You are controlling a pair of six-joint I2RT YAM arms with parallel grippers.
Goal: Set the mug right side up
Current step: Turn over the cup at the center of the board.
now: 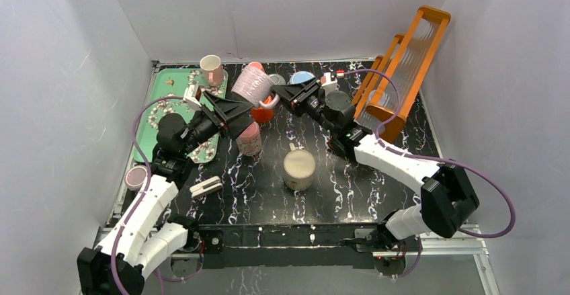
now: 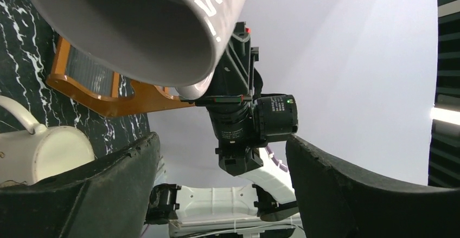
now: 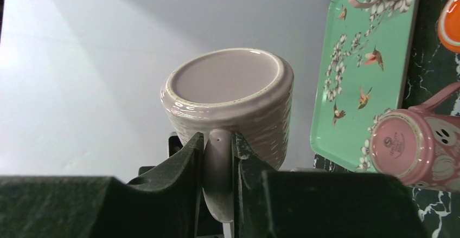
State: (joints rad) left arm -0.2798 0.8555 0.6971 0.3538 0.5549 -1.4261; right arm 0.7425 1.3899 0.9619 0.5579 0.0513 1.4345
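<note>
I see the black marbled table (image 1: 349, 194) carrying a green tray (image 1: 163, 74) at its far-left corner, an orange rack (image 1: 403, 60) far-right, and a cream mug (image 1: 299, 169) mid-table.

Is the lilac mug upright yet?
No. The mug hangs tilted in mid-air, handle clamped by the right gripper, base toward its wrist camera.

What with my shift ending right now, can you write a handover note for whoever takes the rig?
Right gripper: shut on the handle of the lavender mug.
Left gripper: open, holding nothing, close beside the mug.
Mug: held in the air above the table, tilted, mouth facing the left gripper, base toward the right wrist camera.
Done: pickup.
Left: finish the turn, set the mug upright on the table, release.
</note>
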